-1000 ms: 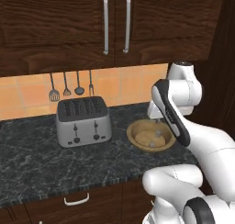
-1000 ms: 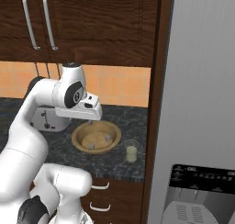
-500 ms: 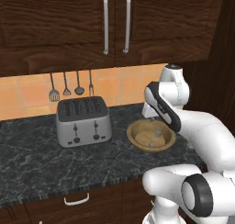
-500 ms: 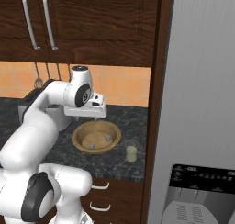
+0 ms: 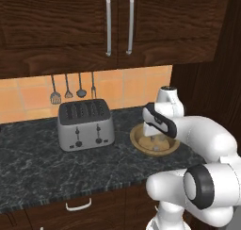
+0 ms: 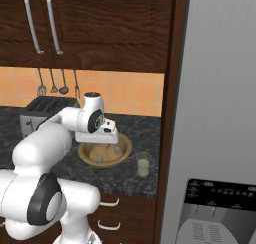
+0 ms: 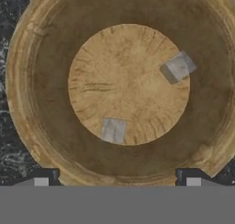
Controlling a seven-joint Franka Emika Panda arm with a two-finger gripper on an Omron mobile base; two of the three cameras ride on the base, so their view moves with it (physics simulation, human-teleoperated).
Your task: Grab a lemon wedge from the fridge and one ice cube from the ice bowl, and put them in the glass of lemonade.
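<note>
The ice bowl is a round wooden bowl on the dark counter, also seen from the sides. Two pale ice cubes lie in it, one at the upper right of the hand view and one near the bottom. My gripper hangs open just above the bowl, pointing down, with nothing between its fingers. The glass of lemonade stands right of the bowl. The fridge is at the right with its doors shut. The lemon wedge is out of view.
A silver toaster stands left of the bowl. Utensils hang on the orange tile wall behind. Dark wooden cabinets hang overhead. A dark wooden panel separates the counter from the fridge.
The hand has come down from above and behind the bowl to just over its middle. The jaws stayed open.
</note>
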